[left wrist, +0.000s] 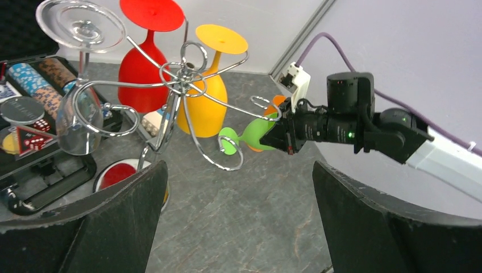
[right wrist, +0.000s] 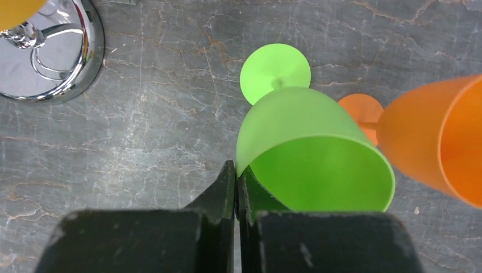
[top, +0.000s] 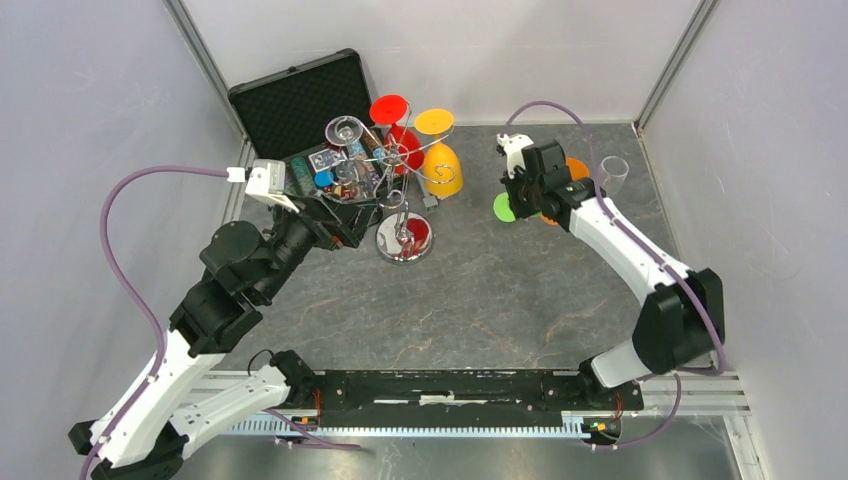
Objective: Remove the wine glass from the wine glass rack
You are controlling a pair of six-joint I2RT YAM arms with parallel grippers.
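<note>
1 green wine glass (right wrist: 307, 148) is off the wine glass rack (left wrist: 182, 77), held to the right of it and apart from it. Its long axis is tipped well over, with the disc foot pointing toward the rack and the open mouth facing back at the wrist. Whether the foot touches the surface (top: 480, 300) cannot be told.

The right pincer (right wrist: 236, 173) is pressed together on the rim, 1 finger inside the bowl and 1 outside. The glass is bright matte green, with a rounded bowl, a short stem and a flat round foot. An orange glass (right wrist: 432, 136) stands upright just beside it.

The rack is shiny silver wire, a thin pole on a round mirror-like base with curled arms on top. 3 glasses hang from it foot-up: a clear glass (left wrist: 79, 114), a red glass (left wrist: 142, 68) and a yellow glass (left wrist: 207, 96).

The left pincer (left wrist: 239, 168) is spread wide, grips nothing and faces the rack. Behind and left of the rack, a black case (top: 290, 105) stands open, holding coloured chips (left wrist: 34, 79) and red dice (left wrist: 38, 125).
</note>
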